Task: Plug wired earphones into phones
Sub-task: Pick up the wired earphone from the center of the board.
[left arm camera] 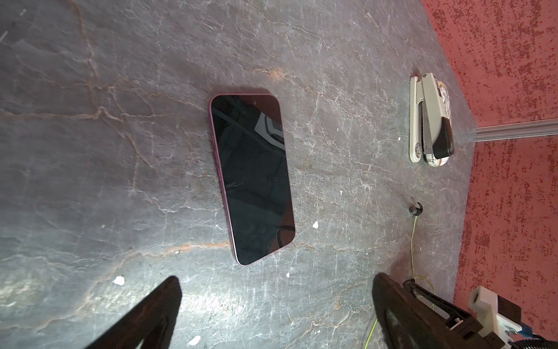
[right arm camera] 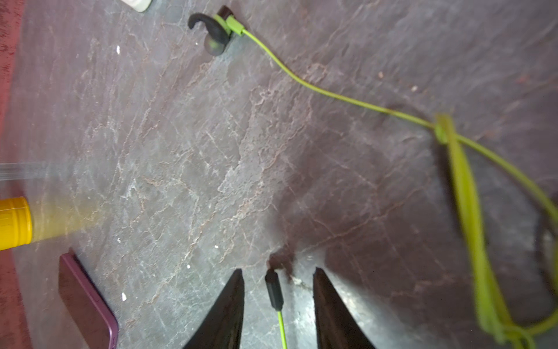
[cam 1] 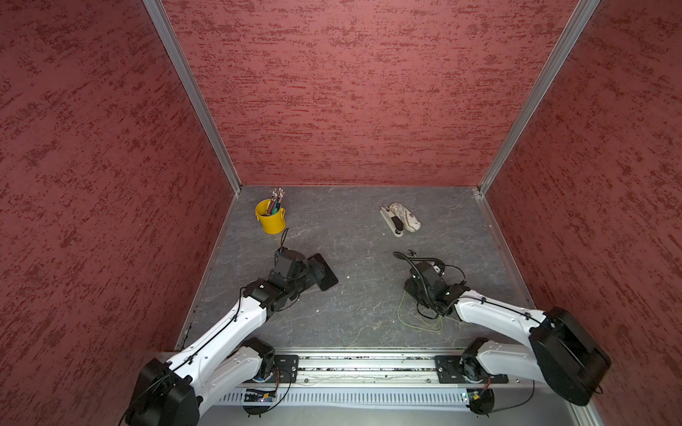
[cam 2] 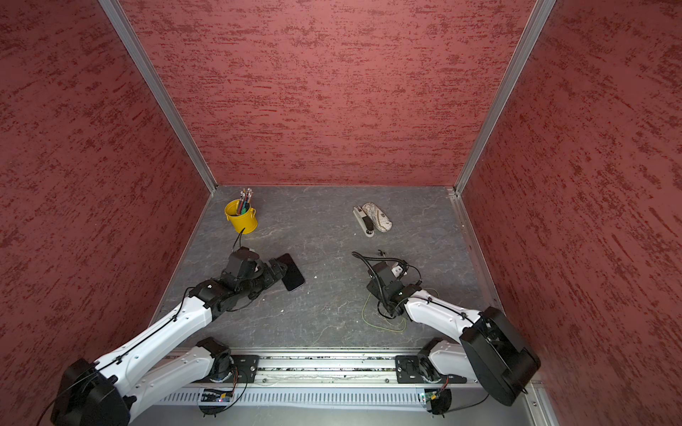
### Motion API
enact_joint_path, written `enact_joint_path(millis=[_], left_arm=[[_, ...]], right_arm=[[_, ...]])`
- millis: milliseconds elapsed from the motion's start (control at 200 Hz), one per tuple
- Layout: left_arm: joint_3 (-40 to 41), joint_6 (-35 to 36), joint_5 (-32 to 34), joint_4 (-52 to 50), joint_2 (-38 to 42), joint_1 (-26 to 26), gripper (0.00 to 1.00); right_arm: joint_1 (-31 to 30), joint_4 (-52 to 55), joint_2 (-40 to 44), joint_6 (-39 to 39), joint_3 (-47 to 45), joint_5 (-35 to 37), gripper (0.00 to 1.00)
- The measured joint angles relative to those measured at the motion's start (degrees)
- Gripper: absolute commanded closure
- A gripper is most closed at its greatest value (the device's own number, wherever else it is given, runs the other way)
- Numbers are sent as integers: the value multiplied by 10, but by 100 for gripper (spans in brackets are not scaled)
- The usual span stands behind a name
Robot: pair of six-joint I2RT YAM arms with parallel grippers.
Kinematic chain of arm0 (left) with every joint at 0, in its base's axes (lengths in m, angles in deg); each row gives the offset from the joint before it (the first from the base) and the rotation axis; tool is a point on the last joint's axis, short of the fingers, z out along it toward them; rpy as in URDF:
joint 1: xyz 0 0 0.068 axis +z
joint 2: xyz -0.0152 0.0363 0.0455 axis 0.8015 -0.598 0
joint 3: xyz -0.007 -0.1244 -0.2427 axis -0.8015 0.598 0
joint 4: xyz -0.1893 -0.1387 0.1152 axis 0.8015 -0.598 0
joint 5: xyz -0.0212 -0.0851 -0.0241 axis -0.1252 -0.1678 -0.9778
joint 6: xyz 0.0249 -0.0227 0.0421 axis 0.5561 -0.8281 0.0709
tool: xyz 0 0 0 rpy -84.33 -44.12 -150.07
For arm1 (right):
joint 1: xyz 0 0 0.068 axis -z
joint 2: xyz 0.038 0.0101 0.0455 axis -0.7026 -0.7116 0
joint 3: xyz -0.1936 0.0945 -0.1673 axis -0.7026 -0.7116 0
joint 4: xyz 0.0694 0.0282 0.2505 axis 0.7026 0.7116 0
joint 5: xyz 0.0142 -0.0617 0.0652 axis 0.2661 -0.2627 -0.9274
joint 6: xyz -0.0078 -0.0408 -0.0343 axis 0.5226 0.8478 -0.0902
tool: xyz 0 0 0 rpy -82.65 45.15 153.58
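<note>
Nearest you, the wired earphones [cam 1: 420, 324] lie in a loose yellow-green loop on the bench [cam 1: 361, 306], close by the right arm. Your right hand [right arm camera: 277, 272] is down over the plug [right arm camera: 274, 291], its jaws partly apart with a gap on either side of the plug, so it grips nothing yet. I judge the step in hand to be picking up the plug. The next move calls for closing on the black plug body, not the thin cable, and lifting with enough slack that the loop does not snag. Further in, your left hand [left arm camera: 276, 287] is wide open and empty, poised just beside the phone [left arm camera: 252, 178]. The phone lies flat, screen up, well apart from the plug, and its port is not visible. One earbud [right arm camera: 214, 33] lies beyond the right hand. At the far side, a yellow bucket [cam 1: 271, 221] holds upright pencils [cam 1: 275, 197]. A patterned case [cam 1: 407, 217] lies against the stapler [cam 1: 393, 221]. You cannot tell what is in the case.
</note>
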Motion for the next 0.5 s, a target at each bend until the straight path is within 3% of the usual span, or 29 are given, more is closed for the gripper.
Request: enact_joint_path(millis=[501], left_arm=[[-4,0,2,-3,-19,0,0]], right_arm=[[-7,-29,-20,13,7,1,64]])
